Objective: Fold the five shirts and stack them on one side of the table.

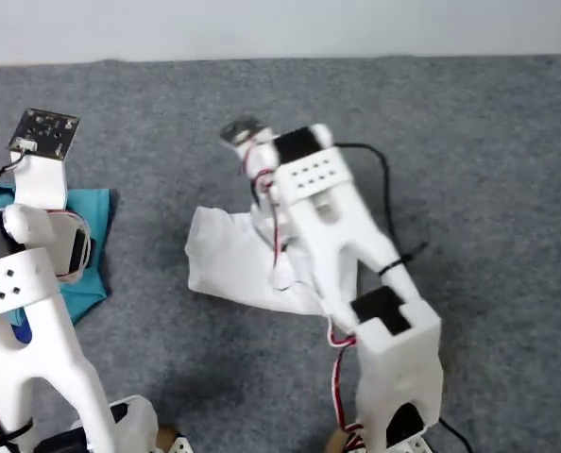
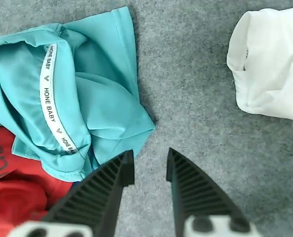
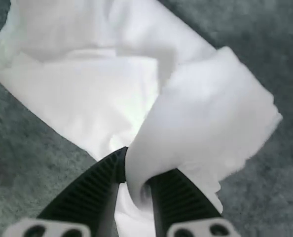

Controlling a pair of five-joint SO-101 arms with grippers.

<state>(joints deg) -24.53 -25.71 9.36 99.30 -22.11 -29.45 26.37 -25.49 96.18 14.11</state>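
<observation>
A crumpled white shirt point(image 1: 229, 264) lies in the middle of the grey table. My right arm point(image 1: 304, 175) stands over it. In the right wrist view, my right gripper point(image 3: 136, 173) is shut on a raised fold of the white shirt point(image 3: 87, 84), which curls up from the fingertips. At the table's left, my left arm point(image 1: 40, 236) hangs over a bunched teal shirt point(image 1: 90, 212). My left gripper point(image 2: 149, 165) is open with a narrow gap, above bare table just beside the teal shirt point(image 2: 102, 98), holding nothing. A red shirt point(image 2: 13, 197) lies partly under the teal one.
The white shirt's edge point(image 2: 272, 64) lies across a strip of bare grey table point(image 2: 196, 98) from the teal pile. A scrap of blue cloth point(image 1: 21, 332) peeks out by the left arm. Open table point(image 1: 488, 189) stretches to the right and back.
</observation>
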